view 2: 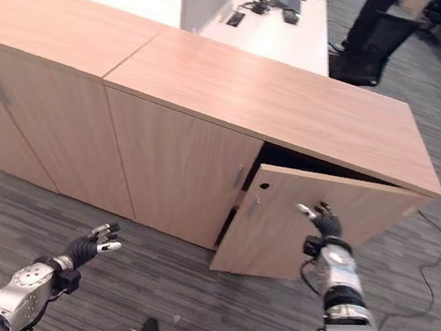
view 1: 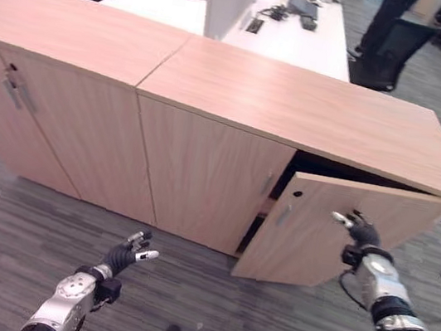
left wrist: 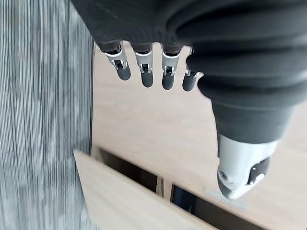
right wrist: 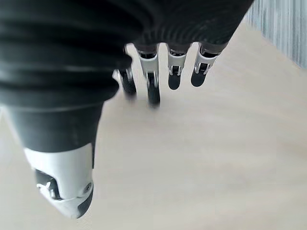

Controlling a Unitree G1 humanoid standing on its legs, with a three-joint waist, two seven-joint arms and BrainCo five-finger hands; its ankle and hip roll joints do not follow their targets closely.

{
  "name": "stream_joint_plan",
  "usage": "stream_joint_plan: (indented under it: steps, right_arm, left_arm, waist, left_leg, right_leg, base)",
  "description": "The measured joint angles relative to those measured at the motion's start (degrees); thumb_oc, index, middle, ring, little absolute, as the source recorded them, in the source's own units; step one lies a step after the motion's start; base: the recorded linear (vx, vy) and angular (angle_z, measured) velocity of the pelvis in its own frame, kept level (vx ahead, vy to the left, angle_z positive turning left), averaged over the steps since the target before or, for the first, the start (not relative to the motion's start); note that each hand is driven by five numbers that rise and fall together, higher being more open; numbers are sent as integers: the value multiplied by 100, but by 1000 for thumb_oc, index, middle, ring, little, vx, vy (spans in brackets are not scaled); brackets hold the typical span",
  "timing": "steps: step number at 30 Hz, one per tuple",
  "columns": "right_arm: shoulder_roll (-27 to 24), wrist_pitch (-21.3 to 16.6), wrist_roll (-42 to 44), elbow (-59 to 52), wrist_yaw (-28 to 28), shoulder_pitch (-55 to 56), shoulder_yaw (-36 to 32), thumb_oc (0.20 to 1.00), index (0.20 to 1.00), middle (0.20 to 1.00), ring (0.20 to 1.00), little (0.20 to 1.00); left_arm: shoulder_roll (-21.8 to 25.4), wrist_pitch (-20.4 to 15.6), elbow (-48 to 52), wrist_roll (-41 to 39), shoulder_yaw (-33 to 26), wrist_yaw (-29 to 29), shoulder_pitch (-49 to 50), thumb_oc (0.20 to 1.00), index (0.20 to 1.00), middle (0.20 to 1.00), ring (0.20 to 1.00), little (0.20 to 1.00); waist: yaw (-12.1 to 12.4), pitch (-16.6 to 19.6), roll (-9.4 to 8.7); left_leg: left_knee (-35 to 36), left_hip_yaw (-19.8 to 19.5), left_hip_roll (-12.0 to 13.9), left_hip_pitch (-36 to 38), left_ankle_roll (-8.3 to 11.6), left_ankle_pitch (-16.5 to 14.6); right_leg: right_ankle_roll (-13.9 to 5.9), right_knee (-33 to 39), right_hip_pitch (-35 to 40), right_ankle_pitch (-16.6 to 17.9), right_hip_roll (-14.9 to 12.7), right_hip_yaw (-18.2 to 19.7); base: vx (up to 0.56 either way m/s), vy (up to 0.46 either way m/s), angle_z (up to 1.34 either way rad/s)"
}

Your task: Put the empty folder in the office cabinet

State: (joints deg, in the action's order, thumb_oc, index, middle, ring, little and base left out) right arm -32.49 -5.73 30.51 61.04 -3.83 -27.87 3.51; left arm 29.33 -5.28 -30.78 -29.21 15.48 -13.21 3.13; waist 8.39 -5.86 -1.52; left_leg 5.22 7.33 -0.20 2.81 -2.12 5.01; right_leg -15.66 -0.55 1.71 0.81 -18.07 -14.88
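The left hand [view 1: 124, 256] hangs low over the grey carpet [view 1: 10, 224], fingers relaxed and holding nothing. The wooden office cabinet [view 1: 296, 110] has its right door [view 1: 319, 232] half open. The right hand [view 1: 359, 230], fingers straight, is at that door's face. I can see a blue folder on the white desk behind the cabinet.

The office cabinet [view 1: 296, 114] is a low, wide unit of light wood-grain panels with a flat top, standing on grey carpet and joined on the robot's left to a second unit of the same make. Its left door [view 1: 203, 171] is closed and carries a slim metal handle near its right edge. Its right door [view 1: 336, 230] stands swung partly outward, hinged at the right, showing a dark interior behind it. That open door bears a small round keyhole and a slim handle near its free edge.
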Motion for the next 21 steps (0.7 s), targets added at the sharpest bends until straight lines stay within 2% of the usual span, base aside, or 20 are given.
stream_joint_plan:
  steps: [1, 3, 4, 5, 6, 8, 9, 10, 14, 17, 21]
  right_arm:
    - [-79, 1, -1, 48, 12, 6, 0, 1000, 1000, 1000, 1000, 1000]
    - [-481, 38, -1, 462, 137, 3, -107, 1000, 1000, 1000, 1000, 1000]
    - [-620, 94, -2, 694, 145, -44, -169, 1000, 1000, 1000, 1000, 1000]
    - [-704, 183, -2, 988, 93, -59, -172, 1000, 1000, 1000, 1000, 1000]
    - [-727, 190, -5, 1105, 138, -34, -167, 1000, 1000, 1000, 1000, 1000]
    - [-869, 206, -6, 1162, 198, 61, -157, 1000, 1000, 1000, 1000, 1000]
    - [-974, 226, -8, 1160, 217, 32, -168, 1000, 1000, 1000, 1000, 1000]
    - [-1140, 313, -14, 1203, 254, 35, -153, 1000, 1000, 1000, 1000, 1000]
    - [-1487, 376, -12, 1389, 329, 36, -140, 1000, 1000, 1000, 1000, 1000]
    - [-1576, 383, -12, 1450, 382, 35, -160, 1000, 1000, 1000, 1000, 1000]
    - [-1568, 379, -11, 1559, 384, 26, -180, 1000, 1000, 1000, 1000, 1000]
  left_arm:
    - [3, 11, -29, -26, 27, -28, 27, 1000, 1000, 1000, 1000, 1000]
    - [-84, 11, -27, -55, 22, -89, 103, 1000, 1000, 1000, 1000, 1000]
    - [-63, 6, 26, -91, 13, -126, 189, 1000, 1000, 1000, 1000, 1000]
    - [16, 6, 105, -91, 16, -148, 315, 1000, 1000, 1000, 1000, 1000]
    - [54, -2, 125, -91, -18, -143, 472, 1000, 1000, 1000, 1000, 1000]
    - [-222, 15, 153, -89, 36, -175, 648, 1000, 1000, 1000, 1000, 1000]
    - [-369, 23, 186, -88, 80, -203, 681, 1000, 1000, 1000, 1000, 1000]
    - [-508, 26, 246, -90, 78, -236, 680, 1000, 1000, 1000, 1000, 1000]
    - [-701, 27, 392, -90, 110, -268, 670, 1000, 1000, 1000, 1000, 1000]
    - [-692, 31, 397, -89, 126, -289, 641, 1000, 1000, 1000, 1000, 1000]
    - [-679, 59, 390, -87, 150, -285, 696, 1000, 1000, 1000, 1000, 1000]
  waist:
    - [-13, 12, 0]
    - [-70, 37, 51]
    - [-41, 66, 1]
    - [23, 152, -137]
    - [64, 275, -232]
    - [-2, 398, -69]
    - [91, 463, 146]
    - [53, 458, 236]
    - [-4, 484, 530]
    - [7, 503, 610]
    - [47, 504, 612]
  left_leg:
    - [41, -36, -29, 44, -30, -47]
    - [48, -330, -104, 68, 38, -73]
    - [49, -411, -131, 132, 106, -99]
    - [49, -421, -176, 180, 217, -146]
    - [52, -501, -171, 190, 329, -193]
    - [47, -626, 108, 232, 498, -215]
    - [48, -655, 274, 226, 537, -196]
    - [44, -761, 364, 237, 645, -144]
    - [6, -938, 614, 220, 802, -102]
    - [48, -1068, 702, 168, 862, -145]
    - [49, -1114, 760, 81, 862, -149]
  right_leg:
    - [-32, 158, -154, 113, 12, 54]
    - [58, 596, -256, 601, 34, 634]
    - [87, 570, -190, 582, 22, 609]
    - [104, 580, -119, 573, 34, 592]
    - [365, 596, -81, 844, 58, 635]
    - [537, 602, 53, 731, 356, 456]
    - [603, 603, 77, 712, 506, 394]
    - [678, 598, 141, 717, 595, 244]
    - [794, 602, 273, 613, 837, -48]
    - [819, 603, 304, 553, 924, -158]
    - [868, 601, 276, 521, 963, -187]
  base:
    - [168, -122, 37]
    - [128, -161, 70]
    - [132, -196, 69]
    - [76, -108, 31]
    - [103, -168, 33]
    - [69, -142, 30]
    - [56, -135, 19]
    - [43, -133, 35]
    - [36, -105, 26]
    - [27, -80, 20]
    - [26, -32, 14]
